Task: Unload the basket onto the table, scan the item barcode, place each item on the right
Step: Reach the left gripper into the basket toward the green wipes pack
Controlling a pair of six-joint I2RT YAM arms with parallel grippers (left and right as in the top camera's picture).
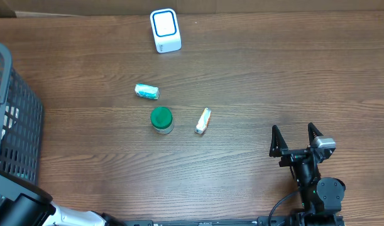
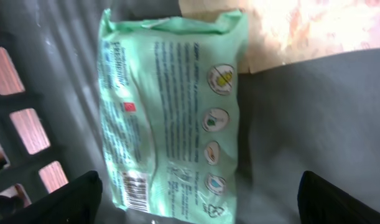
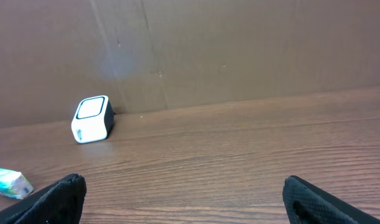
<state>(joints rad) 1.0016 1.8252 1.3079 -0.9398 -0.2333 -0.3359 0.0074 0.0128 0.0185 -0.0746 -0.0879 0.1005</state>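
Currently, in the overhead view, the scanner (image 1: 164,29) stands at the far edge of the worktop (image 1: 273,75). A teal packet (image 1: 147,91), a green-lidded jar (image 1: 161,119) and a white tube (image 1: 203,120) lie mid-worktop, well apart from it. The right gripper (image 1: 296,139) waits near right, fingers spread and empty. The basket (image 1: 16,125) sits at left.

In the left wrist view, the left gripper (image 2: 202,208) hangs over the basket interior, fingers spread wide and pinching nothing. A green packet (image 2: 171,112) lies flat between them with its barcode (image 2: 135,186) facing up.

In the right wrist view, the scanner faces open worktop, with the teal packet near left.

Assessment: no item is at the scanner, so no scan is in progress. Whether the green packet has been scanned cannot be determined. The three worktop items appear to await pickup and presentation.
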